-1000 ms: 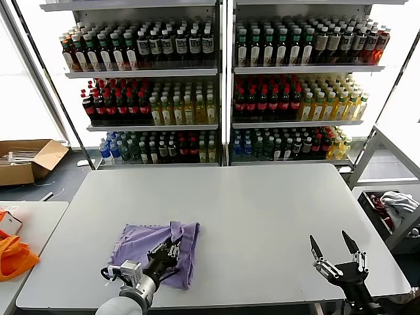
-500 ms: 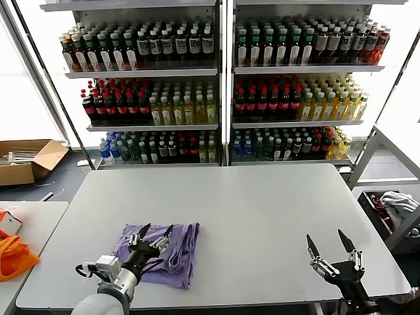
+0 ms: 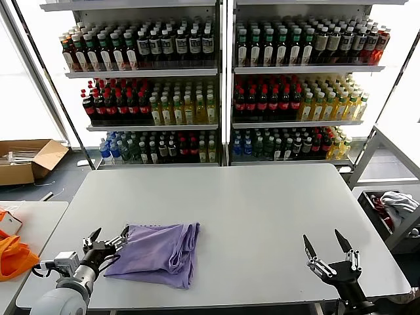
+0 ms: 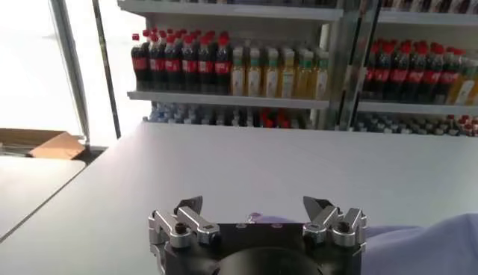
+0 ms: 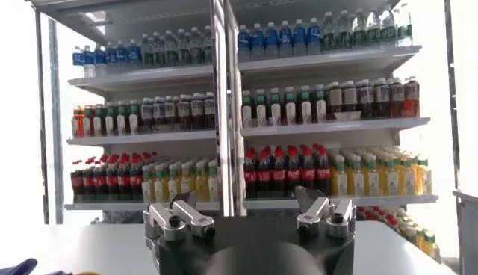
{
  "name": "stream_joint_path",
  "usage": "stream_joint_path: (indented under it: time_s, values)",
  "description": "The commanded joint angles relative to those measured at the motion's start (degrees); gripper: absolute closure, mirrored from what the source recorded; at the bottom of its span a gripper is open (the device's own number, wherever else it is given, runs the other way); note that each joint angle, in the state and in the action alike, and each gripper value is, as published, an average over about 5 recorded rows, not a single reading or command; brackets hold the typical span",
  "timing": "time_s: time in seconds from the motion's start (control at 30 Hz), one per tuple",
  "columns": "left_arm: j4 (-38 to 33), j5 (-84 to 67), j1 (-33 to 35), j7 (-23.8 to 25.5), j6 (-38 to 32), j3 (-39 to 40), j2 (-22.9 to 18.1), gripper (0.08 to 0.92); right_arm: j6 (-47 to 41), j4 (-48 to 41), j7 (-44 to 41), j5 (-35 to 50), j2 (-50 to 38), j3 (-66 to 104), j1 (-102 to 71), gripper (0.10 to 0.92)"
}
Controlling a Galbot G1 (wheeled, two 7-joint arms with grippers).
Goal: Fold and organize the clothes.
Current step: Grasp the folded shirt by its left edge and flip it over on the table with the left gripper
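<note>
The left gripper (image 3: 105, 239), jaws spread and empty, is seen at the near left table edge just left of the folded lilac cotton T-shirt (image 3: 157, 252), while the open right gripper (image 3: 328, 249) is parked well apart at the right.

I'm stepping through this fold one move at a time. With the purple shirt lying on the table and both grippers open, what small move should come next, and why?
Probably bring the left gripper, open and empty just off the T-shirt's left edge, back onto that edge to grip it. The shirt lies loosely folded and rumpled, and the right gripper waits open far to the right.
</note>
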Motion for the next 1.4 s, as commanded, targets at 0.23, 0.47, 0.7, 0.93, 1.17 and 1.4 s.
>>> stream_joint_path:
  time_s: [0.23,0.47,0.7,0.93,1.17,1.4]
  values:
    - [4.7,4.4,0.8,0.7,0.1,2.1,-3.3,0.177,0.2,0.0,-0.1,0.3,-0.1,0.8,0.0,0.203]
    - [4.1,5.3,1.1,0.7,0.2,3.8,-4.3,0.182,0.2,0.4,-0.1,0.3,-0.1,0.4,0.3,0.203]
    - [4.0,5.2,0.9,0.8,0.5,5.2,-5.6,0.347,0.4,0.3,-0.1,0.5,-0.3,0.8,-0.1,0.203]
    - [4.4,5.1,0.8,1.0,0.4,5.4,-6.4,0.546,0.6,0.4,-0.2,0.6,-0.3,0.9,-0.2,0.203]
    - [4.1,4.6,1.4,0.9,-0.1,3.7,-7.2,0.741,0.6,0.5,-0.2,0.7,-0.2,0.9,-0.1,0.203]
    - [1.8,-0.3,2.8,0.7,-0.9,-5.0,-6.4,0.831,0.6,0.4,-0.2,1.4,-0.5,1.6,-0.1,0.203]
